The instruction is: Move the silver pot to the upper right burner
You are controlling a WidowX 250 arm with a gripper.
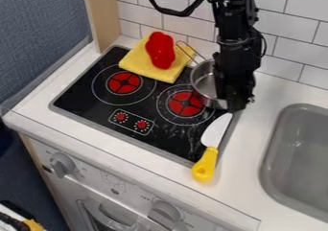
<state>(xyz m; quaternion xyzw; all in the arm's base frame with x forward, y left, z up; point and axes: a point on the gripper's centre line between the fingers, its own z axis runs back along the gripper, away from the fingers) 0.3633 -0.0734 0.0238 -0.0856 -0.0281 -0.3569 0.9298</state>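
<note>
Placement appeared incomplete: the silver saucepan (204,80) overlapped the right burner (184,104) off-centre; centring remained (hand (239,104) state, open or gripping, could not be determined).

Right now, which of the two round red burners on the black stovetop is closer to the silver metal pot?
The red burner at picture right: the silver metal pot covers part of its ring, while the other burner lies by the yellow cloth.
</note>
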